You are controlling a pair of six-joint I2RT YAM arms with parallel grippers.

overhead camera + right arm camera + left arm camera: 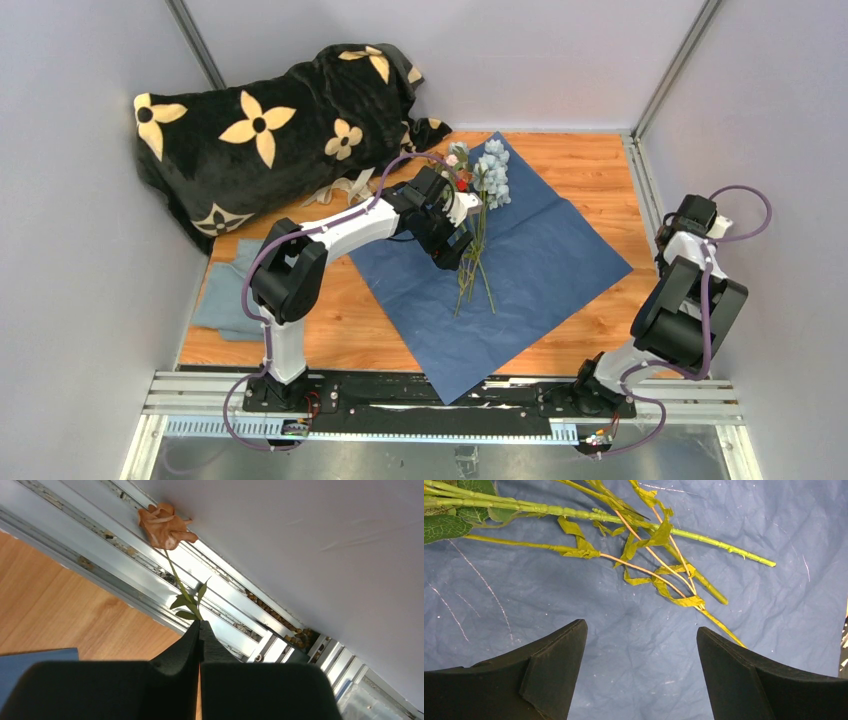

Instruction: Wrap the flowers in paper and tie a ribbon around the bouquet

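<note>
From above, the flowers lie along the middle of the paper, which is spread flat on the table, with the blooms toward the far wall. The left pincer hangs just beside their stems. The ribbon lies loose at the foot of the blanket, close to the paper. The right arm is folded at the table's right edge.

The left wrist view shows that pincer wide open and holding nothing, over bare paper with the stems just past its fingertips.

In the right wrist view, the right pincer is clamped on the thin stem of a single rust-brown flower, whose bloom is over the metal rail by the wall. Whether the bloom rests on the rail cannot be told.

The step looks like bringing this stray flower to the bunch. It would go best lifted straight up first, so the bloom clears the rail's grooves, then carried slowly, since the grip is on a slender stem. It should be laid parallel to the others, with its bloom at the same end.
</note>
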